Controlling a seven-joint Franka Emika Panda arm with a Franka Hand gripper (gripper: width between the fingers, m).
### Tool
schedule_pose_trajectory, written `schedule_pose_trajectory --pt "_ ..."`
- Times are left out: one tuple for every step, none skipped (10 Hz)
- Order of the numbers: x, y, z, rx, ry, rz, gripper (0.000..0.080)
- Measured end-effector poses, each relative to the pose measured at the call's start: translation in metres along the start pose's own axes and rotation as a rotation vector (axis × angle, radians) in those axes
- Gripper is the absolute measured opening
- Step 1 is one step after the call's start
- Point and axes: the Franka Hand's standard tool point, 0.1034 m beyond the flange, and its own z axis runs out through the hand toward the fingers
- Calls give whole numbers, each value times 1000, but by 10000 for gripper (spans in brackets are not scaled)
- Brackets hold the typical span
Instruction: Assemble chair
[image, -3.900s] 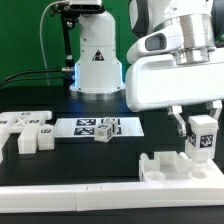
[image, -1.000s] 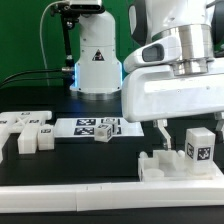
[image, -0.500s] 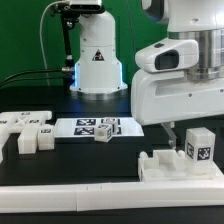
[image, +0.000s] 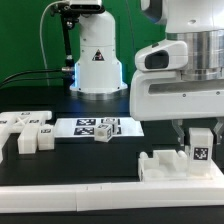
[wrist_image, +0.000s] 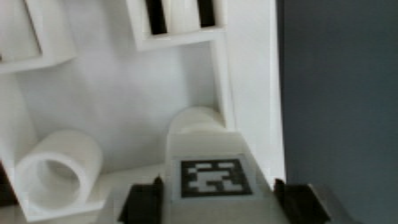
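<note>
Several chair pieces (image: 20, 145) lie near the marker board (image: 64, 128).

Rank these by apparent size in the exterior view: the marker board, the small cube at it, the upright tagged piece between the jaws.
1. marker board
2. upright tagged piece
3. small cube
The upright piece stands nearer the camera, so its lead over the cube is unsure.
</note>
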Motion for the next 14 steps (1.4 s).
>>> schedule_pose_trajectory --pt "-2 -1 1 9 19 168 288" --pt "-6 -3 2 19 44 343 287" --pt "-8 -4 2 26 44 490 287" --pt "-6 -4 1 52 34 670 287" --pt "-4 -4 1 73 21 721 287" --pt "-5 -5 1 72 21 715 287" --pt "-5 -4 1 71 21 706 287" --pt "-5 -3 1 65 24 611 287" --pt "-2 -2 -1 62 31 458 385" --pt "0 0 -3 52 28 276 385" --pt "0 -2 -6 30 16 116 563" --pt "-1 -5 -6 16 18 6 632" --pt "0 -3 -5 14 17 -47 632" --pt "0 -2 -5 12 18 -96 644"
